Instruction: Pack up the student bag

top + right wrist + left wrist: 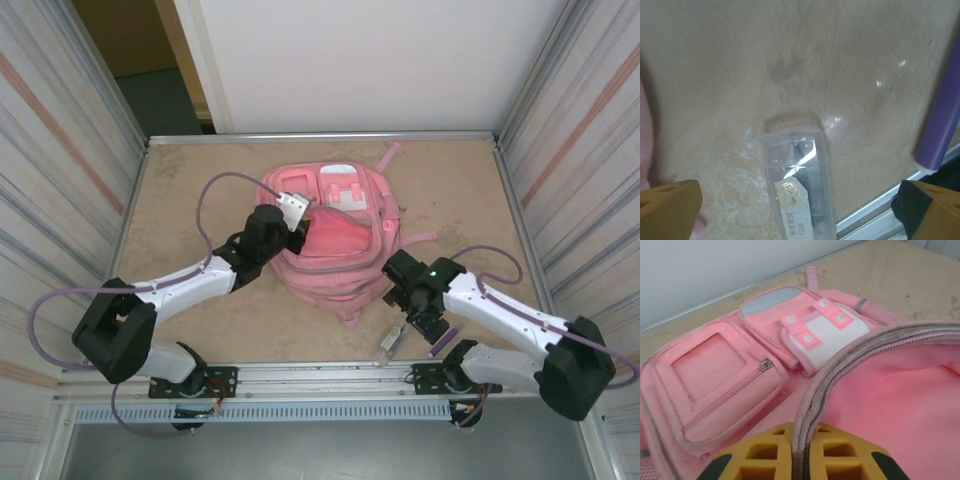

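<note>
The pink student bag (335, 240) lies flat in the middle of the table, its main opening gaping toward the near side. My left gripper (296, 212) is shut on the grey-pink zip rim (812, 405) of that opening, the rim pinched between the yellow fingers (765, 460) and held up off the pink lining (900, 410). My right gripper (412, 318) hangs open over a clear plastic case (800, 190) with a printed label inside, which lies on the table between its widely spread fingers (670, 205). The case (389, 344) sits just off the bag's near right corner.
A purple pen (443, 340) lies right of the case, seen at the right edge of the right wrist view (942, 115). The metal rail (330, 372) along the table's near edge runs just in front of both. The bag's zip front pockets (720, 380) and white flap (827, 332) face up.
</note>
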You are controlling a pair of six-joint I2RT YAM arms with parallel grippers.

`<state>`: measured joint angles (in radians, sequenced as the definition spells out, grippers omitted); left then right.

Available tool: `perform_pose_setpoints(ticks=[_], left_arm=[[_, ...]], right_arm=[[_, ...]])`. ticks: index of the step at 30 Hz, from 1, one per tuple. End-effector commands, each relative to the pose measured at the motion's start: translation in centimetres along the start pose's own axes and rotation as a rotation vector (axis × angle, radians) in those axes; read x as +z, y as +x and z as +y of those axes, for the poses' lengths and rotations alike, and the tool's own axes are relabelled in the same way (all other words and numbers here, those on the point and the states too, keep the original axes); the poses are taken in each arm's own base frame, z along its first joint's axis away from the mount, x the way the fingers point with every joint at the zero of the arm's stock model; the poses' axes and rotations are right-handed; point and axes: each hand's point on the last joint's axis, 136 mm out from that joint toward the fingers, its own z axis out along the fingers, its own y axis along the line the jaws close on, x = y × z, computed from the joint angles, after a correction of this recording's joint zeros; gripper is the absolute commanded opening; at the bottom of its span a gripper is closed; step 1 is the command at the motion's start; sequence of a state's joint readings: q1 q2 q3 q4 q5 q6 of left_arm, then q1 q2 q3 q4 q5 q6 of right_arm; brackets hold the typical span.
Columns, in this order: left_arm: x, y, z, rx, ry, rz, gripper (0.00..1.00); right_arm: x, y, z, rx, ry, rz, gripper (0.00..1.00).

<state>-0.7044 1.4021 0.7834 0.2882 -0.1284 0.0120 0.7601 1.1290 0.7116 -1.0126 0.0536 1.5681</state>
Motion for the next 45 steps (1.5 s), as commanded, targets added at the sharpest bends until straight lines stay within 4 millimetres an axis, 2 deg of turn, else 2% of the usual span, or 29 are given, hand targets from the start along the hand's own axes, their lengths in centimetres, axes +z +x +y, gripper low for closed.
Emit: perform_pose_setpoints(ticks=[1,5,7,10,13,16,21,26,29,31,37,42,45], left_arm=[[0.1,-2.1,-0.3,-0.096,-0.036,-0.059,0.00],[0.1,-1.8,-0.4,-0.138,-0.030,-0.054,0.00],[-0.1,-1.8,-0.5,-0.135,-0.024,-0.058,0.00],[-0.4,-1.6,-0.8,-0.123,-0.001,-0.064,0.00],[-0.7,-1.4,-0.9,-0.117,0.006,-0.060,0.00],[-0.8,-1.2,-0.9,-0.116,0.012,-0.070,0.00],[-1.2,-1.8,-2.4,-0.070,0.100,-0.082,0.00],[-1.4,-2.4,-3.2,-0.066,0.149,-0.082,0.00],[-1.3,-2.5,-3.3,-0.081,0.173,-0.064,0.00],[-0.8,-2.4,-2.6,-0.128,0.160,-0.026,0.00],[-0.2,-3.0,-3.0,-0.240,0.271,-0.011,0.00],[-0.7,-3.8,-4.9,-0.231,0.384,-0.036,0.00],[-0.8,-3.3,-5.6,-0.190,0.393,-0.034,0.00]], right_arm=[[0.9,1.3,0.4,0.062,0.023,0.027,0.95],[3.5,2.5,0.7,0.092,0.010,0.090,0.86],[4.2,2.3,0.7,0.102,0.011,0.091,0.79],[4.9,1.8,0.4,0.124,0.014,0.090,0.76],[5.5,1.5,-0.3,0.158,0.010,0.085,0.70],[5.8,0.7,-0.9,0.194,0.007,0.050,0.56],[5.4,0.6,-0.1,0.211,-0.037,0.061,0.53],[3.2,0.3,1.4,0.231,-0.115,0.063,0.52],[1.0,-0.1,2.7,0.234,-0.184,0.053,0.51],[-0.6,-0.5,4.0,0.236,-0.239,0.049,0.50],[-6.1,-1.8,10.1,0.179,-0.410,0.083,0.55],[-9.0,-4.0,14.0,0.182,-0.481,0.138,0.55],[-10.0,-4.9,16.4,0.207,-0.554,0.152,0.53]])
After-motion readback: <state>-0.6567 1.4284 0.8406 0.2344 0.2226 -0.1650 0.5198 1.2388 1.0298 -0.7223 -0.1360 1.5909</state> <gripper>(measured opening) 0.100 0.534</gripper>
